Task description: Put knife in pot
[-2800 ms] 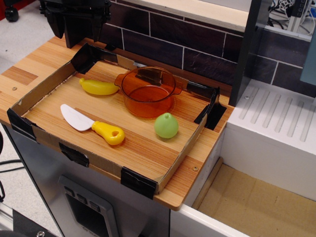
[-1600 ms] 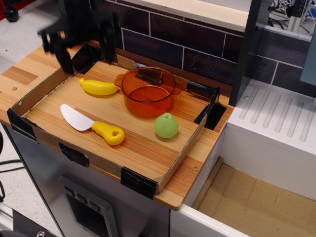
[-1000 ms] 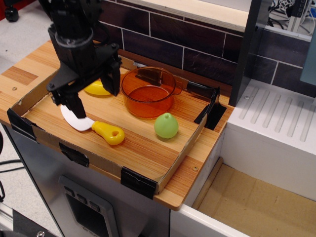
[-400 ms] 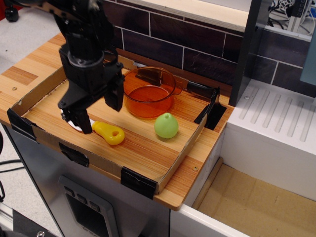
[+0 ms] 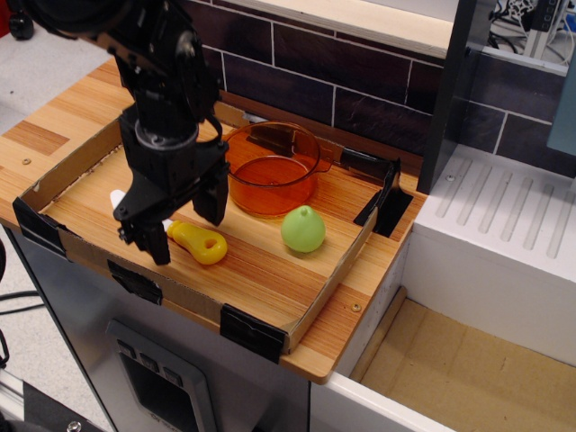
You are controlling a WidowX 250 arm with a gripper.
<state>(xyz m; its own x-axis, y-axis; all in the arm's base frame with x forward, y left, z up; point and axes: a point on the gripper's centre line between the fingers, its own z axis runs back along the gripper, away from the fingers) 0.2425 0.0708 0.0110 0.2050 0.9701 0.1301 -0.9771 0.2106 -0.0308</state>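
The tool [image 5: 187, 225] hangs low over the knife [image 5: 200, 243], its two fingers spread wide apart, one on each side of the knife and gripping nothing. The knife lies flat on the worktop [image 5: 270, 270], blade mostly hidden, yellow handle showing. The pot [image 5: 272, 168] stands just behind, beside a pear [image 5: 302, 229].

Readable text: none is showing anywhere in view
Labels or brands: none is appearing on any surface
Numbers or signs: none is showing
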